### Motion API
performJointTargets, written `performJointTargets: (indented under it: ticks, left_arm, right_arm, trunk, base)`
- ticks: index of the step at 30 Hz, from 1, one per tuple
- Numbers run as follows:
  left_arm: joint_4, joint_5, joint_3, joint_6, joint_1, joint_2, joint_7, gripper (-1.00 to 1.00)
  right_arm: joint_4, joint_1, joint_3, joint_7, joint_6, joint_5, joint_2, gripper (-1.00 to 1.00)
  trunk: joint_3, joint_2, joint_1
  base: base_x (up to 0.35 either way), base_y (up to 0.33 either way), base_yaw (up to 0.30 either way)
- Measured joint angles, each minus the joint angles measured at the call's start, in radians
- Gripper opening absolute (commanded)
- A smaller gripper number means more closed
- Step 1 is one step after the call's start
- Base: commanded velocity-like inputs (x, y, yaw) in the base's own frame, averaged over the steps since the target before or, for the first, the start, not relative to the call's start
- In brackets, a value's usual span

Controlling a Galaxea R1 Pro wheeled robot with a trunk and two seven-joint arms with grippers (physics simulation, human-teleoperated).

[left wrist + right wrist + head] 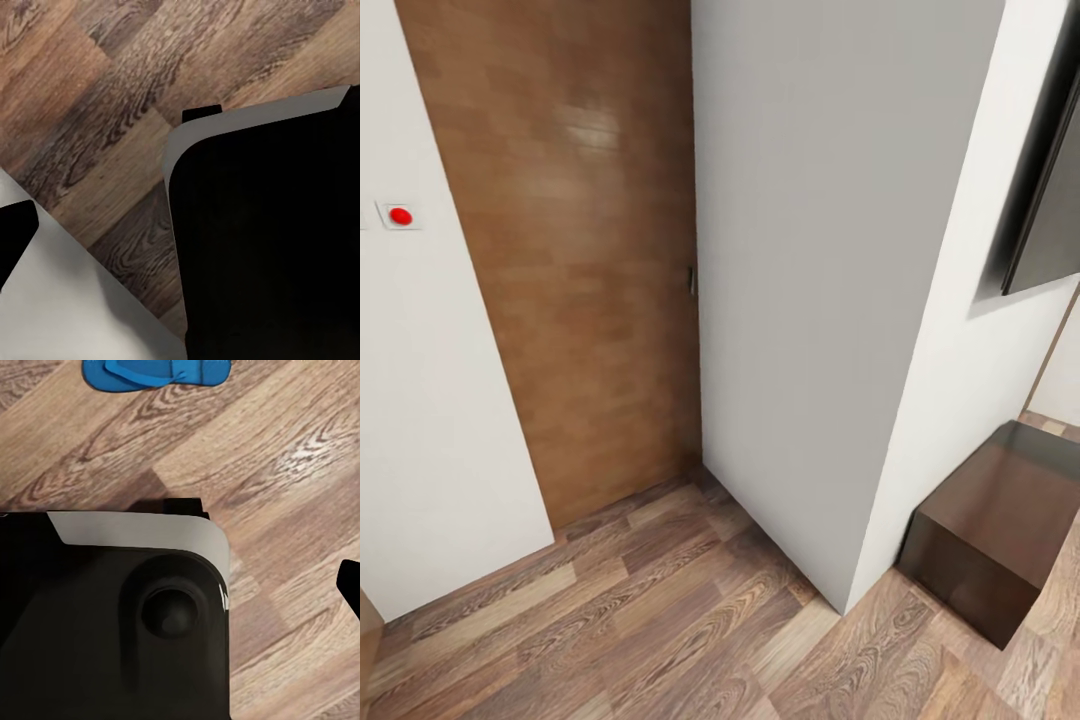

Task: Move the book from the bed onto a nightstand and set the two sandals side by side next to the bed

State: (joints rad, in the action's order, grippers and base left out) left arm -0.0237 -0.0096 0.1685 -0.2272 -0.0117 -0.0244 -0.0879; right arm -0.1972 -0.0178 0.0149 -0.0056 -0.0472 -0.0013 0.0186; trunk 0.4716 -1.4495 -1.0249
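I see a dark cabinet (1000, 540) lower right, white walls (830, 280), plank floor (660, 620), one blue sandal (154, 373); I can't tell either gripper's state.

Head view: a wall corner (840, 300) projects toward the camera at centre. Left of it, set back, stands a door (570, 260); left of the door, a wall panel carries a button (400, 215). A low cabinet (1000, 540) sits on the floor (660, 620) right of the corner, against the wall. Right wrist view: one sandal (154, 373) lies flat on the floor beyond the robot's base (112, 622).
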Motion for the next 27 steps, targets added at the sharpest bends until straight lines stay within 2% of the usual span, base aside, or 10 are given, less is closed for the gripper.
performJointTargets:
  ticks: [11, 27]
  left_arm:
    - [0.000, 0.000, 0.000, 0.000, 0.000, 0.001, 0.000, 1.00]
    - [0.000, 0.000, 0.000, 0.000, 0.000, 0.001, 0.000, 1.00]
  right_arm:
    - [0.000, 0.000, -0.001, 0.000, 0.000, 0.000, 0.000, 1.00]
    - [0.000, 0.000, -0.001, 0.000, 0.000, 0.000, 0.000, 1.00]
  trunk:
    - [0.000, 0.000, 0.000]
    - [0.000, 0.000, 0.000]
  base:
    - [0.028, 0.001, -0.018]
    - [0.004, 0.000, -0.106]
